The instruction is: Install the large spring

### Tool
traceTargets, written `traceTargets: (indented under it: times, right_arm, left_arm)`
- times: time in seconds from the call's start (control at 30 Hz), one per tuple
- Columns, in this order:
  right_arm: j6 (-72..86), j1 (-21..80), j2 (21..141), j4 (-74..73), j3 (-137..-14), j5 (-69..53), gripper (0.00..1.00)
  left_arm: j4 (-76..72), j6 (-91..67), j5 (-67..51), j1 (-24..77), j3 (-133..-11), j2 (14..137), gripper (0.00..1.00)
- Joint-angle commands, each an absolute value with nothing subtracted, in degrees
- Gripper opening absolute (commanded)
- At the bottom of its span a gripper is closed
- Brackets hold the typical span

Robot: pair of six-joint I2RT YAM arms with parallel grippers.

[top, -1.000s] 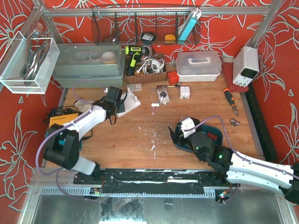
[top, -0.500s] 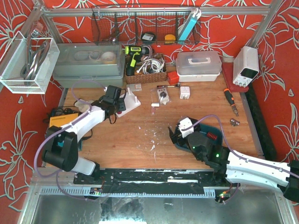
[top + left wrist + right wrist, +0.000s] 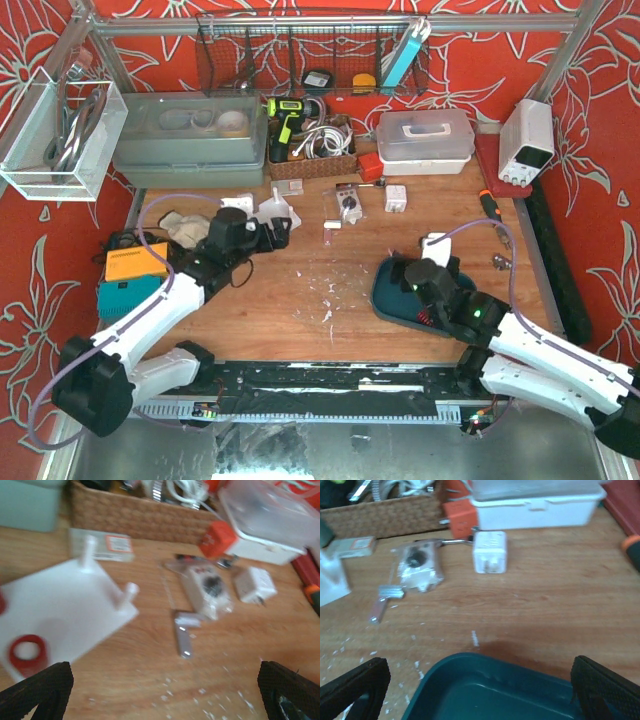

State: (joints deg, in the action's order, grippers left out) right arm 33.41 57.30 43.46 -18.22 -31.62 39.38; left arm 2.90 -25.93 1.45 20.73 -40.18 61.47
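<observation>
Release is looking like the step just done: I am hanging my left pincer spread wide over the near side of the white plate, gripping nothing, and my right pincer is likewise gaping, carrying nothing, above the teal tray. The large spring, red and blurred, is sitting on the plate's near-left corner. It is well below my fingertips, and well away from the two bare white pegs standing farther back. I am judging it to be standing on end: I am looking almost down its hollow centre, so its long axis is running up off the plate toward my camera, not lying along the board. Whether it is fully seated on a post I cannot tell, as the coil is hiding its own base. Next I am expecting to need a look to confirm that it is standing square.
</observation>
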Motion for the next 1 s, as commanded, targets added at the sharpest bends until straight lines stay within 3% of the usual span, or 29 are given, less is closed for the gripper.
traceTargets:
  times: [0.0,0.2,0.37,0.5,0.7,0.97]
  right_arm:
    - [51.67,50.80,44.72,-34.74,-36.03,35.76,0.99]
    - [57.45,46.50,43.91,-38.39,-36.75,35.23,0.97]
    - [33.90,43.88,44.58,-27.29,-32.97,36.22,0.95]
    - [15.57,43.77,48.44,-27.98,-35.83,33.32,0.96]
    - [1.79,43.76,56.83,-26.61,-41.73,26.30,0.91]
    - [-17.14,41.67,71.88,-47.07,-53.06,32.59,0.92]
  left_arm:
    - [-6.58,-25.44,-0.65,28.92,-36.01,59.36,1.00]
    - [-11.01,-21.00,4.84,39.29,-32.51,60.50,1.00]
    - [-17.22,-18.91,4.72,41.63,-27.19,61.35,1.00]
    - [-18.14,-17.25,6.93,42.01,-25.83,61.59,1.00]
    - [-17.97,-16.67,8.72,42.26,-24.54,57.57,1.00]
    - [-18.60,-16.77,10.95,42.33,-22.42,51.85,1.00]
